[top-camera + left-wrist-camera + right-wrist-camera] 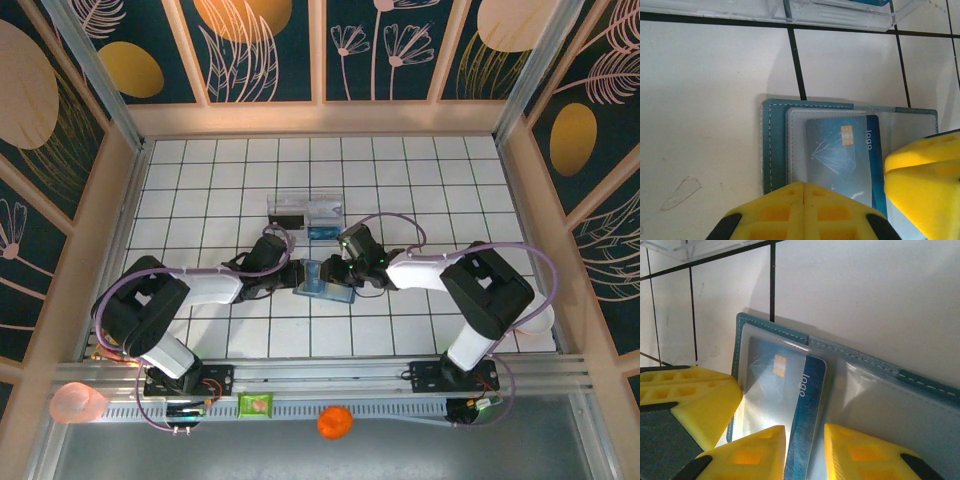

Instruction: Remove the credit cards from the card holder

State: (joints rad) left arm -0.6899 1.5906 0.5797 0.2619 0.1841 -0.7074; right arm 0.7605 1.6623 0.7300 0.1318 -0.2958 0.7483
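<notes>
Extraction unfinished: blue card [842, 160] lies sleeved in the open card holder [774, 150] on the tabletop [700, 100]; left hand [804, 200], shut, presses the holder's edge; right hand [805, 442], narrowly parted, straddles the card's stripe

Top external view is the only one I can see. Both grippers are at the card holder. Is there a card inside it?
Observer: Yes. In the left wrist view a blue card with a chip and the word "logo" lies under the clear sleeve of the open card holder.
Operator: Is it gripped yet?
Observer: Not yet. In the right wrist view the right gripper has its jaws apart, and the card's dark blue edge runs into the gap between them.
Operator: And the other arm?
Observer: The left gripper is shut, its jaws together at the holder's edge nearest its camera.
</notes>
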